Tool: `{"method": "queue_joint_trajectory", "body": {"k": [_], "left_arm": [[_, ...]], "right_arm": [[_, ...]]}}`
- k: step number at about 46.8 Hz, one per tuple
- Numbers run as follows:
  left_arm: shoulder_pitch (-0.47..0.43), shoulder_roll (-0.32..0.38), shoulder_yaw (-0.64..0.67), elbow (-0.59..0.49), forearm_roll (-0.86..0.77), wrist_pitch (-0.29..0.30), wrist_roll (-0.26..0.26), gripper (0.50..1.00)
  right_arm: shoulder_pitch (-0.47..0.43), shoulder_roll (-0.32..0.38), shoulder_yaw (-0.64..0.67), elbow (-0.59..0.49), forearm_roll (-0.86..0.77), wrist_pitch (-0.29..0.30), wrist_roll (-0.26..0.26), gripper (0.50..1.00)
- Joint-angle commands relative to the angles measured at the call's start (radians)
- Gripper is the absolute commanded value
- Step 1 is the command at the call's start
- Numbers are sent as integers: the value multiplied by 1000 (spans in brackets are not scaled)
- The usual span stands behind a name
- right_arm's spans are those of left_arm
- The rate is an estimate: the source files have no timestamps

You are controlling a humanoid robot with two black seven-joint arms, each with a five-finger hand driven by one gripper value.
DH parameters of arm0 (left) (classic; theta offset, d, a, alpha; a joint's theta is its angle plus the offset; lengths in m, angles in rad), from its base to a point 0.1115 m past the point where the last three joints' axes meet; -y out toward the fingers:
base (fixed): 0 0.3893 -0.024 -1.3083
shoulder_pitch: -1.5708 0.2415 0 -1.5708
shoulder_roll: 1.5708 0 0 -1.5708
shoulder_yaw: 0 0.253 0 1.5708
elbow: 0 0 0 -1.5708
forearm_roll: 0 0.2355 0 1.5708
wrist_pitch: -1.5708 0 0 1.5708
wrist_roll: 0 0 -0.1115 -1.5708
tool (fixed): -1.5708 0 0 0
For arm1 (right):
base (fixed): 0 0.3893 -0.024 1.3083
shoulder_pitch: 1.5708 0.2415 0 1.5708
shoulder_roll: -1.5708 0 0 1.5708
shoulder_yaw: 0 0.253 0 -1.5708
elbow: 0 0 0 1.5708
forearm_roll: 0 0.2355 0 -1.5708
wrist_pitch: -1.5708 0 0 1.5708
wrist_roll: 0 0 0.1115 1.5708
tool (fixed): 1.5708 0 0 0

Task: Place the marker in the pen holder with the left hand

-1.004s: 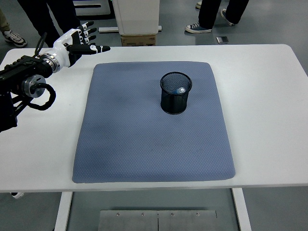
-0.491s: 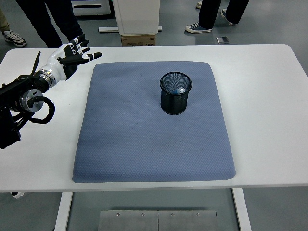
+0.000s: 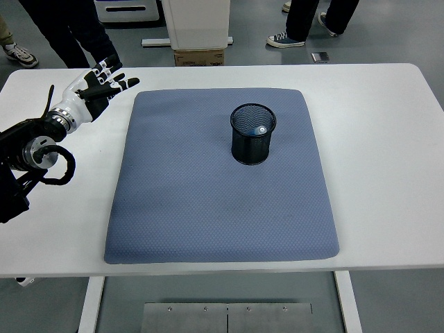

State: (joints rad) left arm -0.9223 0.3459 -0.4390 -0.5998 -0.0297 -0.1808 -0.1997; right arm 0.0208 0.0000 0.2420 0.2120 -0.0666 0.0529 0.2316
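A black mesh pen holder (image 3: 253, 134) stands upright on the blue-grey mat (image 3: 215, 201), right of its middle and toward the back. The marker (image 3: 261, 130) is inside it; only its light tip shows through the opening. My left hand (image 3: 101, 84) is over the white table at the far left, beyond the mat's back left corner, well away from the holder. Its fingers are spread and hold nothing. The right arm is out of view.
The white table (image 3: 388, 159) extends beyond the mat on all sides. Past its far edge stand a white cabinet (image 3: 196, 24) on a cardboard box, and the legs of several people (image 3: 312, 21).
My left hand has drawn back to the left and a little toward the near side, away from the mat's corner, staying open. The holder and marker have not moved.
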Motion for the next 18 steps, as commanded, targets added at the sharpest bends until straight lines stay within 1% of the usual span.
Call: {"method": "queue_joint_trajectory", "body": {"k": [1,18], "left_arm": [[10,-4,-1,0,-3,0,0,1000],[17,2,-3,0,-3,-3,0,1000]], "right_arm": [[1,0,0,0,-1,1,0,1000],[2,0,-1,0,-4,-1,2,1000]]}}
